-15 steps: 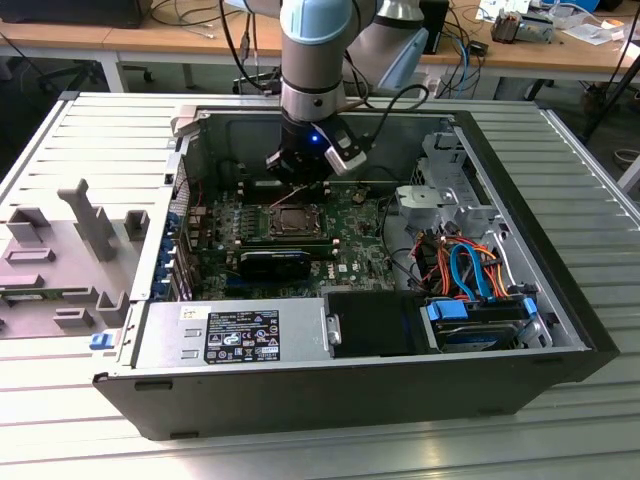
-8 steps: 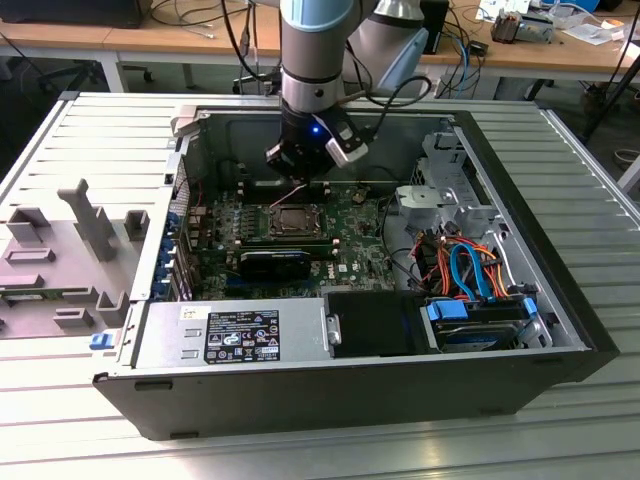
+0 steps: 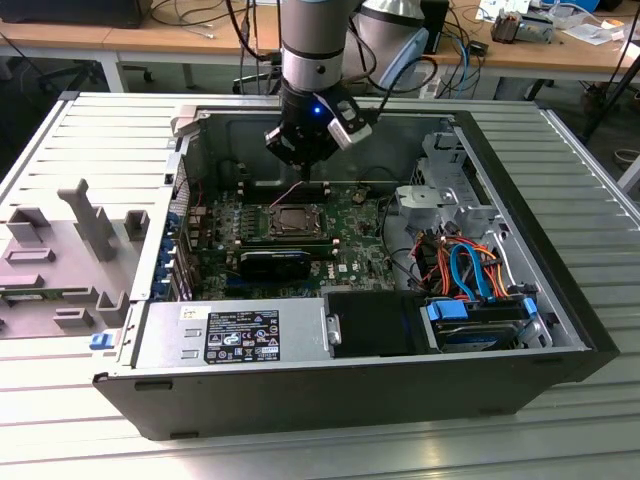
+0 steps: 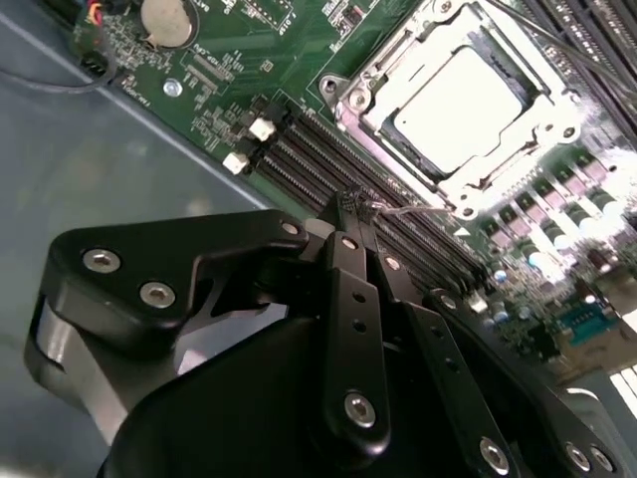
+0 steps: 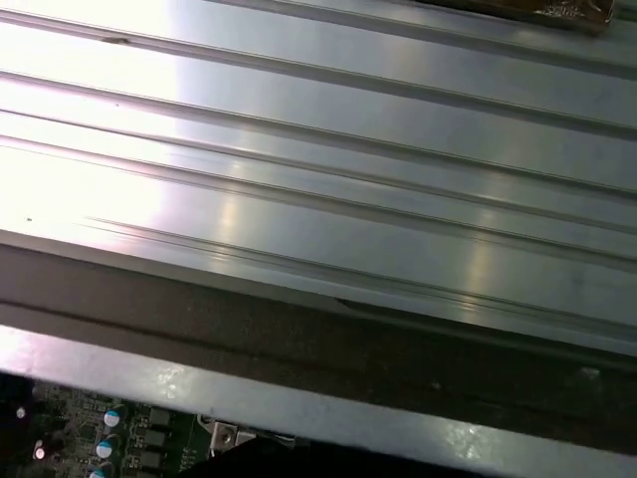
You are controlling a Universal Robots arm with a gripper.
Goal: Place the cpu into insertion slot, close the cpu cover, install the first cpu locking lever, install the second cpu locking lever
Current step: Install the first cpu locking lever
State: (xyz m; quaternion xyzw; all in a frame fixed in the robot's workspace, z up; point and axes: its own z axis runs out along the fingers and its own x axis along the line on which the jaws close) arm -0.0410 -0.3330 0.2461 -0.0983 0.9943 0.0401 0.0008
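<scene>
Exterior view: open computer case point(image 3: 540, 300) lying on a ribbed metal table point(image 3: 600, 190), w/ green motherboard point(image 3: 350, 240) inside. Arm's gripper point(image 3: 318, 187) hangs over the board's far edge, just beyond the insertion slot point(image 3: 292, 219), which sits near the board's centre; power supply point(image 3: 240, 335) lies along the near wall, drive bay w/ orange and blue cables point(image 3: 470, 270) to the exterior view's right, grey plastic fixtures point(image 3: 70, 240) on the table to the exterior view's left. Second wrist view: gripper point(image 4: 350, 211) w/ black fingers point(image 4: 356, 299) pressed together at the tips, clenched on a thin wire lever point(image 4: 418, 207) that runs from the fingertips toward the socket frame. The cpu point(image 4: 456, 108), silvery top showing, lies seated in the insertion slot point(image 4: 343, 100); the cpu cover point(image 4: 528, 55) is down flat around it, chip visible through its window. Long black memory slots point(image 4: 309, 164) run between gripper and socket; a round coin battery point(image 4: 166, 20) sits on the board's far corner, well apart. First wrist view: ribbed table surface point(image 5: 318, 169), dark case wall point(image 5: 299, 339) below it, and a strip of motherboard point(image 5: 109, 438) w/ small capacitors at the edge.
</scene>
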